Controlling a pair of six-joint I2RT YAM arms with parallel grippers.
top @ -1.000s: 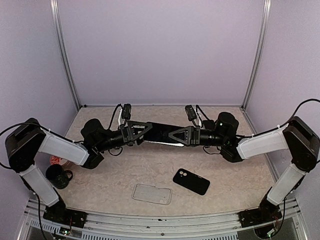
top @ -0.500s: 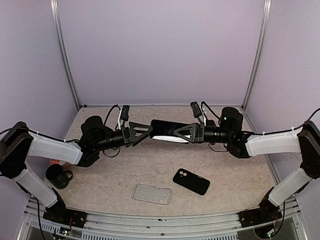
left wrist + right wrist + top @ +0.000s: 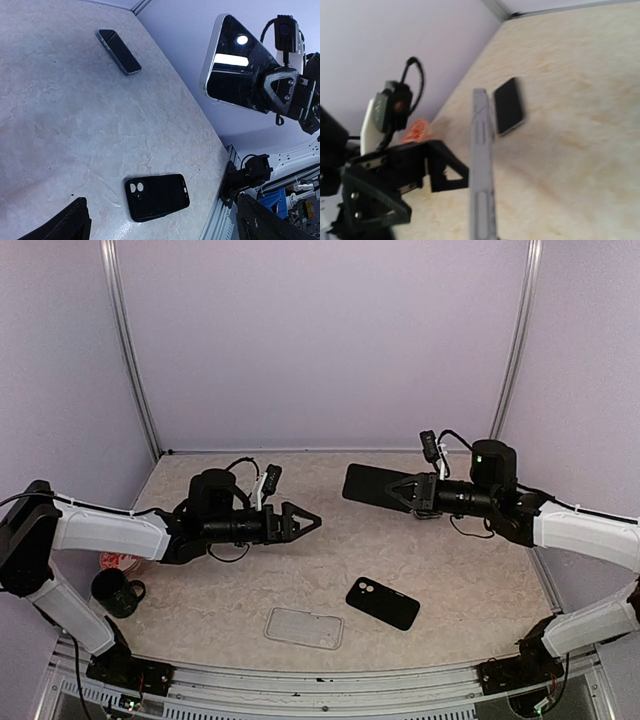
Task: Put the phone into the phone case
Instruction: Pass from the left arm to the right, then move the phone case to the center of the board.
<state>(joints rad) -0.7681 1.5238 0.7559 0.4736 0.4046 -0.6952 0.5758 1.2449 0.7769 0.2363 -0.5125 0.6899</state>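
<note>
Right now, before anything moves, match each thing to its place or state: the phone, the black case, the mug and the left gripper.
Things:
1. phone
2. black case
3. mug
4. left gripper

Places or states:
A. open, holding nothing
B. lying flat on the table
C. held in the air by the right gripper
D. standing at the table's left edge, beside the left arm

Pairs: 1-C, 2-B, 3-D, 4-A

A robot lab's test booth, shown by plain lilac walls [image 3: 320, 340], aluminium corner posts [image 3: 133, 360] and a marbled benchtop [image 3: 300, 570].
</note>
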